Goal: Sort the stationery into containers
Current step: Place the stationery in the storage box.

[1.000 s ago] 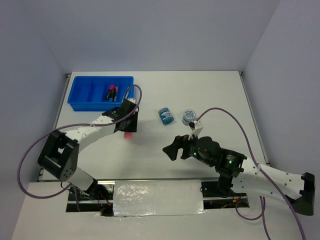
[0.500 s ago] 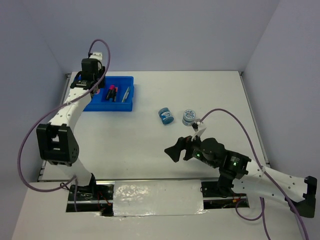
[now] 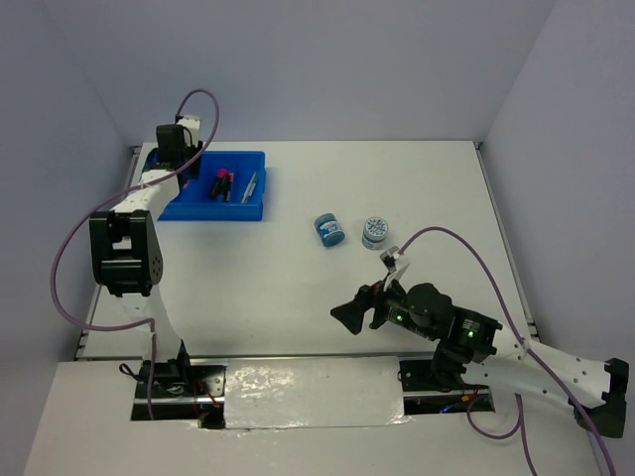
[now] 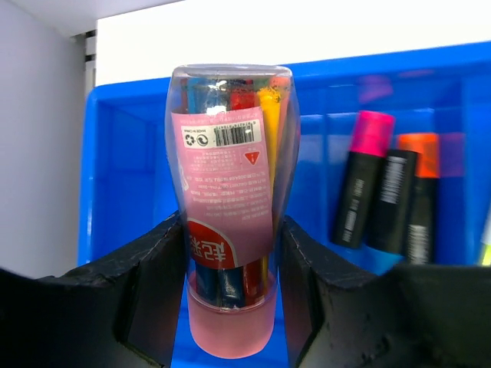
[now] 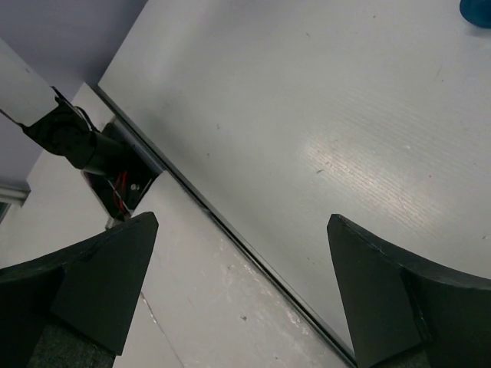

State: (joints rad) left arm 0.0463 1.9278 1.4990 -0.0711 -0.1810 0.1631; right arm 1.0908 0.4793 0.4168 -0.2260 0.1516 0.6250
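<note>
Left wrist: clear, bottle-shaped pink tube

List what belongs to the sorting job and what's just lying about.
Job: pink tube in the left gripper, markers, pen, blue tray, left blue jar, right blue jar.
Lying about: nothing loose; only purple cable, shiny sheet.
</note>
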